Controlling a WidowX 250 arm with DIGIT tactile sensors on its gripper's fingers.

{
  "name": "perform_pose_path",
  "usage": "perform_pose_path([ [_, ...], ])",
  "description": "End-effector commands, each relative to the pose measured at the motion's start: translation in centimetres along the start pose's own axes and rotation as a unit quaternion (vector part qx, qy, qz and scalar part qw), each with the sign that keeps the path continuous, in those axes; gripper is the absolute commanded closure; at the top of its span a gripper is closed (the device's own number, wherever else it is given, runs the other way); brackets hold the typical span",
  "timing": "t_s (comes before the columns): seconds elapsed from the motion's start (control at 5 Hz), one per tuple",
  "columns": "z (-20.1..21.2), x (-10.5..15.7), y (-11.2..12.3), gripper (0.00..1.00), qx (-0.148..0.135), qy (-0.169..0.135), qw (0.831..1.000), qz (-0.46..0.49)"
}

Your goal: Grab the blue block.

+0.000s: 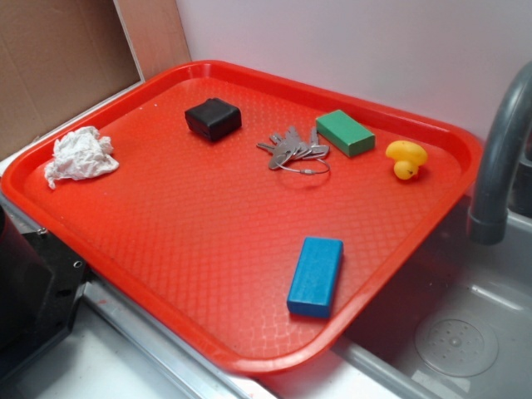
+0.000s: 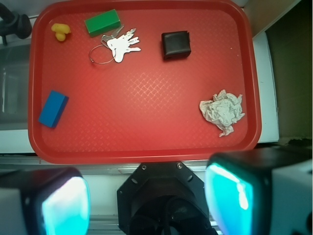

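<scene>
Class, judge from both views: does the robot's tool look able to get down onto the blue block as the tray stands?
Probably yes. The blue block lies flat, alone near the tray edge, nothing on or against it. The tool sits open, well back from it.

Kitchen-style sink station, apparently a staged robot test setup rather than a working kitchen. Indicated by a grey plastic sink basin [image 1: 465, 332] with a perforated drain [image 1: 455, 345] and a grey curved faucet [image 1: 499, 158] at one side. Bridged across the basin and counter edge by a red plastic cafeteria tray [image 1: 208, 224] carrying unrelated small props: rubber duck [image 1: 406, 157], key bunch [image 1: 293, 150], crumpled paper [image 1: 80, 155]. Backed by a plain white wall [image 1: 349, 41] and a cardboard panel [image 1: 50, 58].
</scene>
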State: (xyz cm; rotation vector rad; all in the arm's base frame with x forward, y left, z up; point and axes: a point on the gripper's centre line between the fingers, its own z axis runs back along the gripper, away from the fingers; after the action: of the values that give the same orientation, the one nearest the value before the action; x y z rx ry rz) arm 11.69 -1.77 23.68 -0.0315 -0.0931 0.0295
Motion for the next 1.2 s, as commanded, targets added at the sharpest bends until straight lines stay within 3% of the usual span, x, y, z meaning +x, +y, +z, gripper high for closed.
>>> perform_pose_path([
  [0.0, 0.0, 0.0, 0.0, 0.00, 0.000, 0.000, 1.000, 0.000],
  [0.2, -4.7, 2.5, -2.0, 0.00, -0.010, 0.009, 0.995, 0.098],
  [0.4, -6.6, 5.3, -5.0, 0.00, -0.027, -0.024, 0.979, 0.201],
  [1.0, -6.6, 5.3, -5.0, 0.00, -0.027, -0.024, 0.979, 0.201],
])
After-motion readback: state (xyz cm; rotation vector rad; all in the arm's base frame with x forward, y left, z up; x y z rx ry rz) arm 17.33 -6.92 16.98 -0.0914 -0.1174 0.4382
